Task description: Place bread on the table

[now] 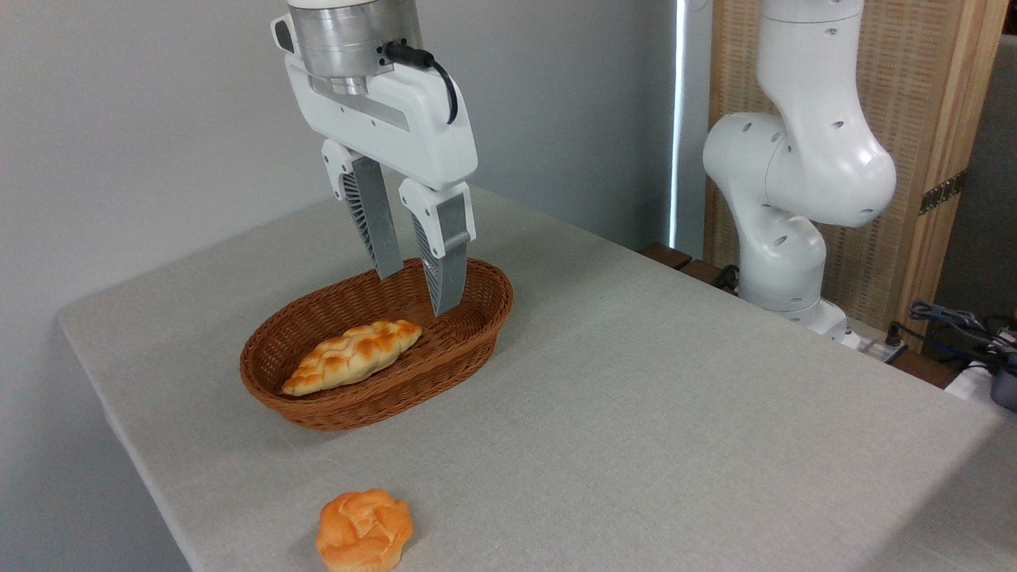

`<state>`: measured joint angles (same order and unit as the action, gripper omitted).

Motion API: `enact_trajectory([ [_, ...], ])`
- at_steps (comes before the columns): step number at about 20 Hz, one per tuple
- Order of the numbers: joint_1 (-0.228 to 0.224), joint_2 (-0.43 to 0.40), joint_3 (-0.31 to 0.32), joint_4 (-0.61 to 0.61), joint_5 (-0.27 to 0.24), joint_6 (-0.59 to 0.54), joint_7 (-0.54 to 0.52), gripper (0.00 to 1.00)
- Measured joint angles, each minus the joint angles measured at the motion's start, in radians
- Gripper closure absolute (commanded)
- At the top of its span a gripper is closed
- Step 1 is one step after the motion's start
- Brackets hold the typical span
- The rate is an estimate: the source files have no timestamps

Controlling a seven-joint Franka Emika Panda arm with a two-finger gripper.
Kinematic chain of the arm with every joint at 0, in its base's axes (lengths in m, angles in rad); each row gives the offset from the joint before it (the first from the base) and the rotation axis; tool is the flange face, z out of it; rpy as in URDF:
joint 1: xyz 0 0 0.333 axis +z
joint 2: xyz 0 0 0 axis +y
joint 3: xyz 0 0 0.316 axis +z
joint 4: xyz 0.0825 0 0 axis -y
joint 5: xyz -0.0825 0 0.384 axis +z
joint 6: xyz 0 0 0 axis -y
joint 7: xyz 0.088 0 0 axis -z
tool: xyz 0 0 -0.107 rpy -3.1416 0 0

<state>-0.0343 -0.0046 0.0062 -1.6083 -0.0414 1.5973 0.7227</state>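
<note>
Views: a single fixed camera view is given; nothing is shared with a second view.
Position: the scene is seen from above table (636, 413) height, off one corner, looking obliquely down.
Facing: the view is directed across the table toward a grey wall and a wooden screen (937, 119).
Nearness: the table is seen close up; its near and right edges are cropped.
Framing: the arm's base (783, 270) is placed at right, the gripper (417, 294) upper centre-left, its wrist cut by the top edge.

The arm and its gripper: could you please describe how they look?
The arm is glossy white with rounded joints and small dark holes. The gripper has a white body under a silver metal flange, a black cable looping at its side, and two long grey fingers with ribbed backs.
</note>
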Motion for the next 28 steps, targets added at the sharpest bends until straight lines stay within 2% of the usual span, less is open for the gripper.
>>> enact_trajectory([
  [5,-0.002,0.000,-0.002,-0.013,-0.004,-0.001,0.000,0.00],
  [8,-0.004,0.000,-0.030,-0.038,-0.032,0.008,-0.010,0.00],
  [14,-0.013,0.003,-0.146,-0.158,-0.038,0.167,-0.111,0.00],
  [19,-0.015,0.004,-0.210,-0.286,-0.047,0.367,-0.146,0.00],
  [22,-0.016,0.005,-0.235,-0.350,-0.080,0.462,-0.198,0.00],
  [28,-0.032,0.005,-0.247,-0.428,-0.085,0.577,-0.202,0.00],
])
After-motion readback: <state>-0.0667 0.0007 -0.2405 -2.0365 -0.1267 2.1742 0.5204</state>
